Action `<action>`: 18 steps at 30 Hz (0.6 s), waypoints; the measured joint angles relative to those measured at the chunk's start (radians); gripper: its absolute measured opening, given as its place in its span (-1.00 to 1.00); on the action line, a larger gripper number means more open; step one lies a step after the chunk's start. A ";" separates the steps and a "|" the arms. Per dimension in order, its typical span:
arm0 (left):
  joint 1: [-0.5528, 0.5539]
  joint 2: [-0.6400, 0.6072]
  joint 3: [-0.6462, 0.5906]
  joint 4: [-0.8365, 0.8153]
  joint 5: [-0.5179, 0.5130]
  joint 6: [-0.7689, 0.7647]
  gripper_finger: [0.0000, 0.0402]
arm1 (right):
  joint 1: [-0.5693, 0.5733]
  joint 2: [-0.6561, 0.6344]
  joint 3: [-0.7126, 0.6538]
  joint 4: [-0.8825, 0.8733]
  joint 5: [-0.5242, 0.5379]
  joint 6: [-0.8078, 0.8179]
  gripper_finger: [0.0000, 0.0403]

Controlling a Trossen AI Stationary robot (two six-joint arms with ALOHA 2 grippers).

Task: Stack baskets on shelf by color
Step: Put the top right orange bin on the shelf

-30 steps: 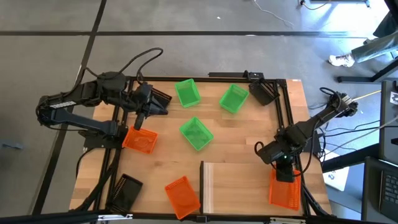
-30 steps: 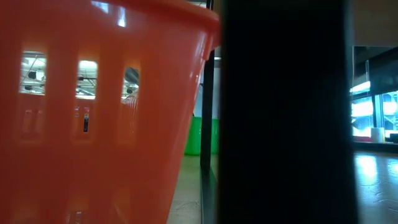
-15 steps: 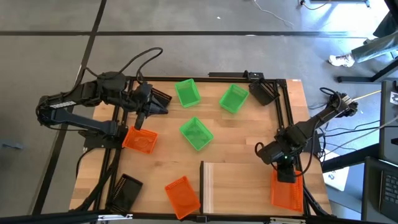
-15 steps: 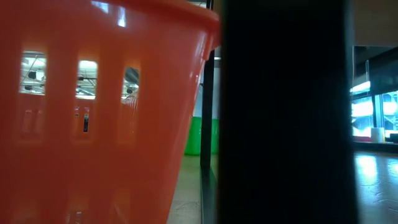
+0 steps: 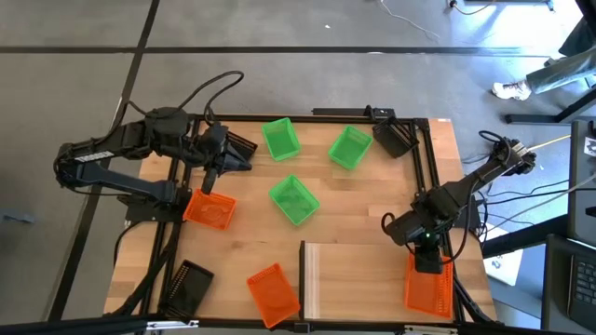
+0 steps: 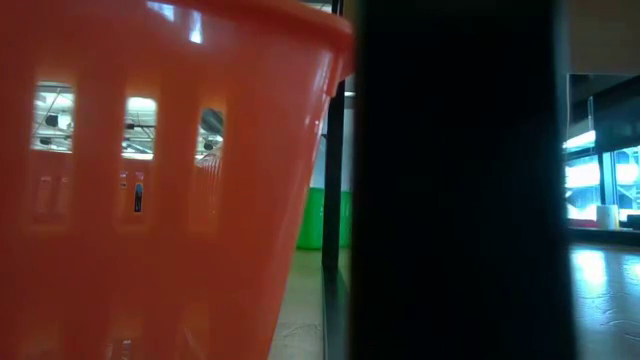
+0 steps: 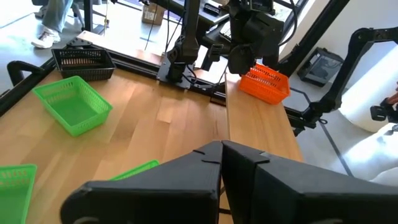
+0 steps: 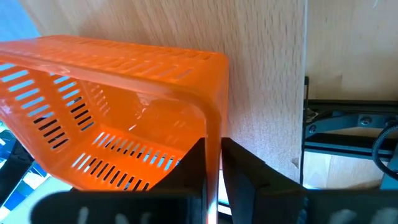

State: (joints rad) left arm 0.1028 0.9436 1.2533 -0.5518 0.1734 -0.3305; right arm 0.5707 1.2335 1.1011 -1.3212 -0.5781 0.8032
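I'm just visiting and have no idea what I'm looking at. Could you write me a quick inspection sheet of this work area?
Surface: wooden plank tabletop in a black frame, with a pale wooden shelf board near its front edge.
Job's things: three green plastic mesh baskets mid-table; three orange plastic mesh baskets, one at the shelf's right end; black mesh baskets at the table's edges.
Clutter: nothing seen.
Grippers: right gripper clamps the rim of the orange basket at the shelf's right end; left gripper is shut, empty, raised over the table's left side.
Cables: black cables loop above the left arm.
Surroundings: grey floor; a person's shoe at upper right.
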 joint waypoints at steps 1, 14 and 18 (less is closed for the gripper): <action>0.000 0.000 0.000 0.000 0.000 0.000 -1.00 | -0.002 0.000 0.000 0.001 -0.001 0.000 -0.80; 0.000 0.000 0.000 0.000 0.000 0.001 -1.00 | -0.003 0.000 0.000 0.005 0.020 0.000 -0.97; 0.000 0.000 0.000 0.000 0.000 0.001 -1.00 | -0.006 0.000 0.001 0.005 0.048 0.004 -0.83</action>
State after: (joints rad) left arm 0.1025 0.9436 1.2533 -0.5522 0.1730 -0.3298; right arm 0.5648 1.2334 1.1019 -1.3166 -0.5300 0.8075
